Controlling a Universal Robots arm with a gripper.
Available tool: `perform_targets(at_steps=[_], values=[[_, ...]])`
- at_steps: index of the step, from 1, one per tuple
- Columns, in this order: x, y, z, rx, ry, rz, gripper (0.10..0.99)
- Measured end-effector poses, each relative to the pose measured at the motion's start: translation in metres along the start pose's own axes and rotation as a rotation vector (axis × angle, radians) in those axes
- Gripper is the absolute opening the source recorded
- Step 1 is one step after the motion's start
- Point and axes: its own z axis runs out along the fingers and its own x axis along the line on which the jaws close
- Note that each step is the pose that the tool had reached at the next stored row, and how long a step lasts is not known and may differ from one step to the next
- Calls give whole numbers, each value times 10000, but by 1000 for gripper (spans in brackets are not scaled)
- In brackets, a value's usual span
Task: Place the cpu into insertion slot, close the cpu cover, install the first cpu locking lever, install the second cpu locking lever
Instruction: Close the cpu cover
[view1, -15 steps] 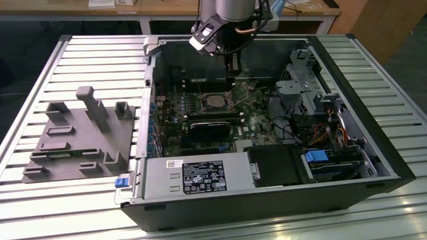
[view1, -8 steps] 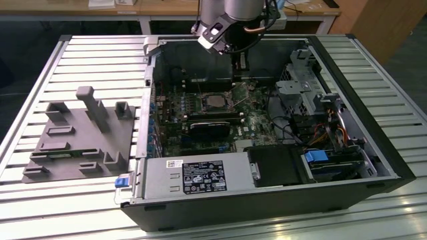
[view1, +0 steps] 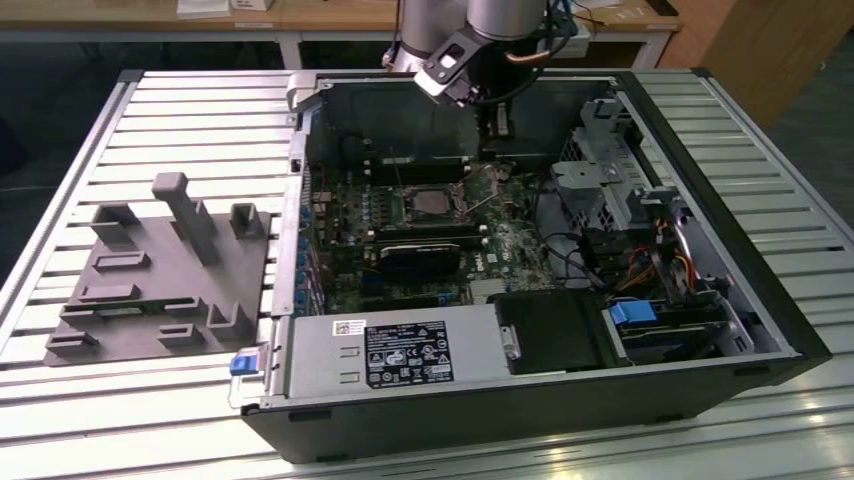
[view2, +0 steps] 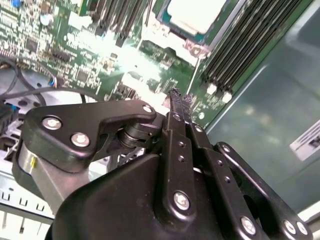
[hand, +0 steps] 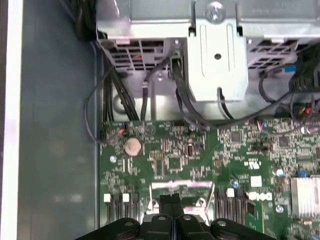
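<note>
The cpu (view1: 430, 203) shows its silver top, lying in the insertion slot (view1: 408, 190) on the green motherboard; the second wrist view also shows the cpu (view2: 196, 12). My gripper (view1: 498, 128) hangs just to the exterior view's right of the slot, above the board. In both wrist views the black fingertips (view2: 176, 100) press together with nothing visible between them. A thin silver frame, apparently the cpu cover (hand: 182, 185), lies right under the fingertips (hand: 167, 199). Whether it is raised or flat is unclear. I cannot pick out the locking levers.
The open computer case (view1: 787, 330) surrounds the board. A drive cage (view1: 601, 180) with cables stands at the exterior view's right, and a power supply (view1: 387, 355) sits in front. A black fan block (view1: 416, 262) lies near the slot. A grey fixture (view1: 160, 270) rests at the exterior view's left.
</note>
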Motion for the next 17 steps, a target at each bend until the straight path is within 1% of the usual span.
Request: perform_targets(at_steps=[4,6,11,17], values=[[18,87,6,0,-1,0,102],[24,118,8,-1,0,0,102],[25,122,8,0,-3,1,102],[26,153,25,0,-3,1,102]])
